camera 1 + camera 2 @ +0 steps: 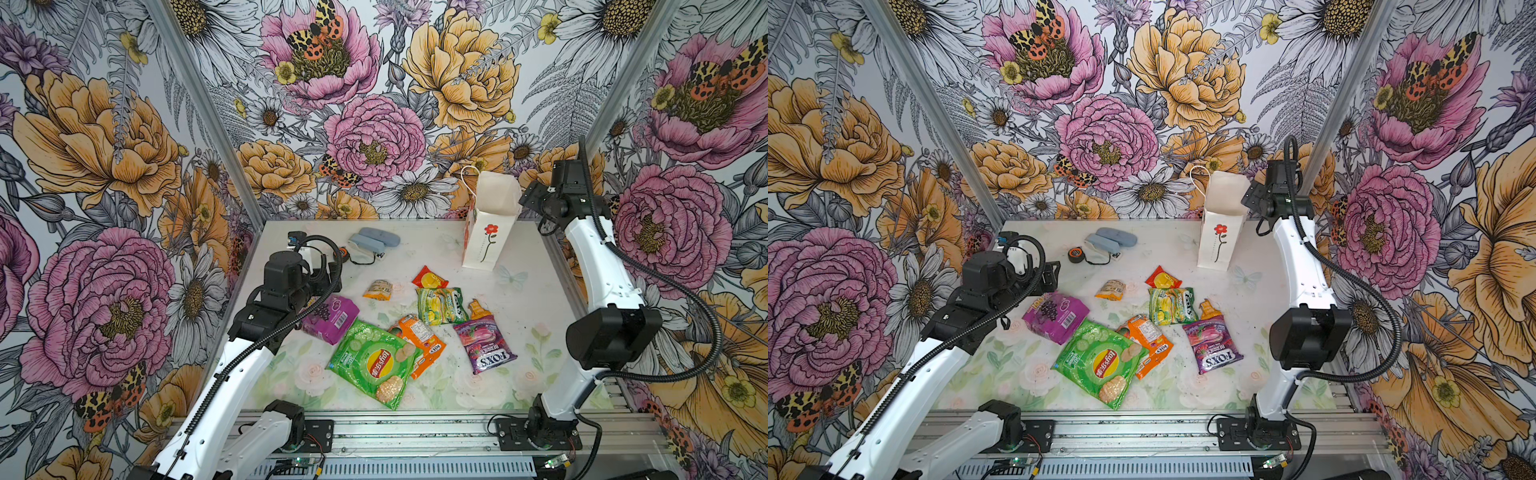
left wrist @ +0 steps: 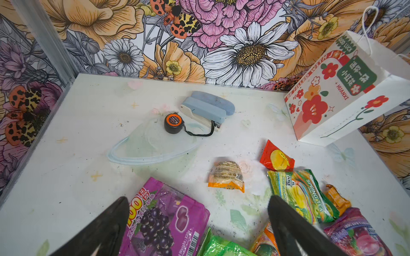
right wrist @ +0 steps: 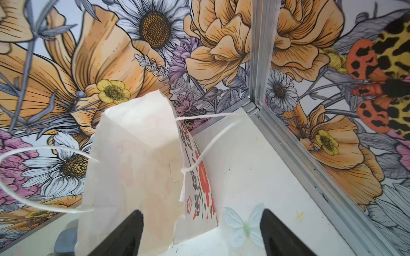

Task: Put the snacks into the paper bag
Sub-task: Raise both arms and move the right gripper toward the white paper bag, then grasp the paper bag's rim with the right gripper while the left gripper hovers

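Several snacks lie mid-table: green Lay's, purple packet, orange packet, green-yellow packet, red-yellow packet, Fox's Berries. My left gripper hangs open well above the purple packet, holding nothing. The white paper bag stands upright at the back right with its mouth open. At its upper right rim my right gripper is open, with nothing between its jaws. What is inside the bag is hidden.
A grey-blue stapler, a grey-blue case and a black-orange tape measure lie at the back left of the table. A ringed planet is printed on the table top near them. Flowered walls and aluminium posts close in the back and both sides.
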Motion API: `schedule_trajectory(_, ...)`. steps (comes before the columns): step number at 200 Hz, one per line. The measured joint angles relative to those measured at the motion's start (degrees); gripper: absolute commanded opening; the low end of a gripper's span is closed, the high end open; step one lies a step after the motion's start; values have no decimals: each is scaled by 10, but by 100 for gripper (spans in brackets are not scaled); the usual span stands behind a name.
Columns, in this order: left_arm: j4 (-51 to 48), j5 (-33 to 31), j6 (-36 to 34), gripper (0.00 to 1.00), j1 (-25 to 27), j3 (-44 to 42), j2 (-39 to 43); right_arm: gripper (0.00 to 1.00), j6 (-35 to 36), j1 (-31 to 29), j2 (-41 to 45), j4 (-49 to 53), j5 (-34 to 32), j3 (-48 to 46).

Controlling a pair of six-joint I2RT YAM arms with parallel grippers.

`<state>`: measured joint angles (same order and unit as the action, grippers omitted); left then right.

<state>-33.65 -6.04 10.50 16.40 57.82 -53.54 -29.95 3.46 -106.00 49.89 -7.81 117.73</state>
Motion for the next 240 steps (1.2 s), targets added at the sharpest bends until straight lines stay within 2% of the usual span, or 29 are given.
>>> schedule_trajectory(58,-5,-21,-2,99,4,-5,6,78,3,5,-169,93,5,206)
schedule_trajectory(105,-5,-26,-3,99,4,-5,0,67,12,7,-221,132,19,264)
schedule_trajectory(162,-7,-35,-4,99,5,-5,-9,44,23,15,-224,151,49,268)
schedule_trajectory(183,-8,-37,-5,99,5,-5,-16,30,21,22,-224,156,74,269)
schedule_trajectory(240,-10,-41,-4,99,5,-5,-17,6,23,26,-224,171,113,269)
